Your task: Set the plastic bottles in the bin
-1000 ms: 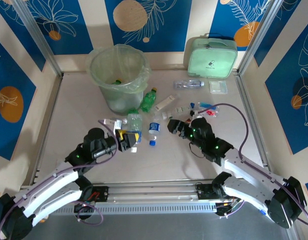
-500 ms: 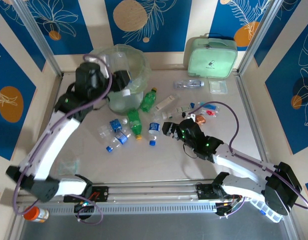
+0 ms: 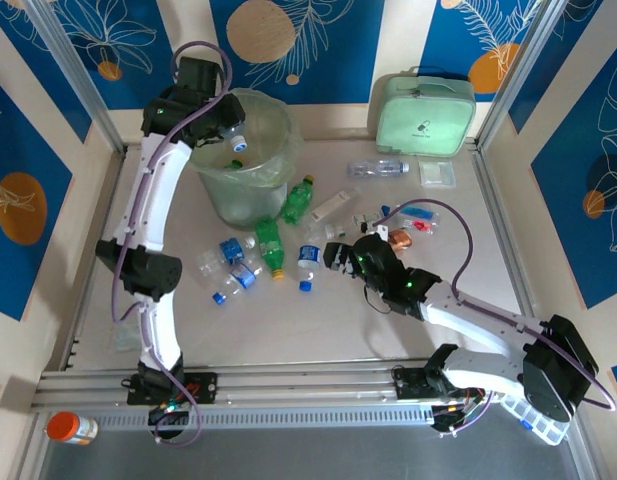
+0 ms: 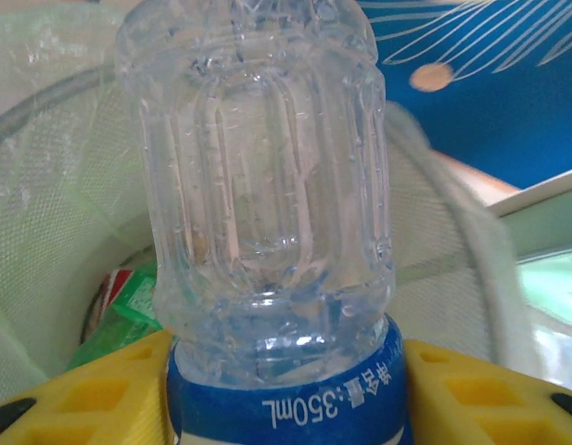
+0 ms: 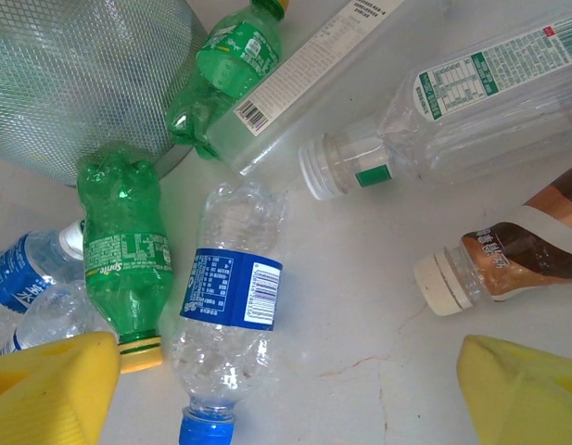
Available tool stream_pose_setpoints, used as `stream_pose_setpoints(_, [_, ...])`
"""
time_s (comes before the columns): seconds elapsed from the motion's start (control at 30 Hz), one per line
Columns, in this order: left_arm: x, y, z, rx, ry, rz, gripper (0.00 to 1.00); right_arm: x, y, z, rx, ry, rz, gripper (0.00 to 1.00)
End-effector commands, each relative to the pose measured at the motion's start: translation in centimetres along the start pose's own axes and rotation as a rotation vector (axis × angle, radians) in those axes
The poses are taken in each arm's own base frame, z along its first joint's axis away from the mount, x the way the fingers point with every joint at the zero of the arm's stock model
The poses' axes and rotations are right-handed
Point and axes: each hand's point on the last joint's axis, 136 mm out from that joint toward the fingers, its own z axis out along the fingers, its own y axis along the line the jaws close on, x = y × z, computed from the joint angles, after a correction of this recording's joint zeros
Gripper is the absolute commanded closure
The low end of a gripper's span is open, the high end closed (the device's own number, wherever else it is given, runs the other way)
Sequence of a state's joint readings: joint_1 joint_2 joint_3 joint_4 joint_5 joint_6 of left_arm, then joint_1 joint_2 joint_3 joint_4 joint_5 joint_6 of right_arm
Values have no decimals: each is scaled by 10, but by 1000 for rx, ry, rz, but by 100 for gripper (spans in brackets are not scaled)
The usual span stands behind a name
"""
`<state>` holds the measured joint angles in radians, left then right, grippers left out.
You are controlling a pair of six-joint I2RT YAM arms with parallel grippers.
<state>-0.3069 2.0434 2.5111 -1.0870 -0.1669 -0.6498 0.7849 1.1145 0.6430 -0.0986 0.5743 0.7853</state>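
Robotics lab test cell, aluminium frame (image 3: 76, 75), blue leaf-print backdrop panels (image 3: 328, 50), two arms (image 3: 148, 195) bolted to the surface's (image 3: 318, 325) rail (image 3: 308, 385).

My left tool (image 3: 226, 122), which a second ago sat low over the near-left of the bench (image 3: 318, 320) clamping the clear ribbed plastic bottle with the blue label (image 4: 267, 185), has swung up and away. It now hangs at the far-left rim of the round translucent bin lined with a pale green bag (image 3: 258, 190), the bottle out over its mouth. With that arm lifted, the crushed blue-labelled clear bottles (image 3: 231, 262) beneath it have come into sight, and my right tool (image 3: 338, 257) has crept slightly left toward the clear blue-capped bottle (image 5: 232, 287).
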Motion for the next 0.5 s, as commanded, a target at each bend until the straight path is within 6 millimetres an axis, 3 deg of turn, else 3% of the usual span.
stream_pose_setpoints(0.0, [18,32,15,-146,73,-5,50,-11,4,-2,23,-25,-9,6])
stream_pose_setpoints(0.27, [45,73,48,-361,135,11,52,-8,7,1,27,-17,-17,6])
stream_pose_setpoints(0.47, [60,81,74,-402,177,21,43,-9,7,2,36,-18,-19,6])
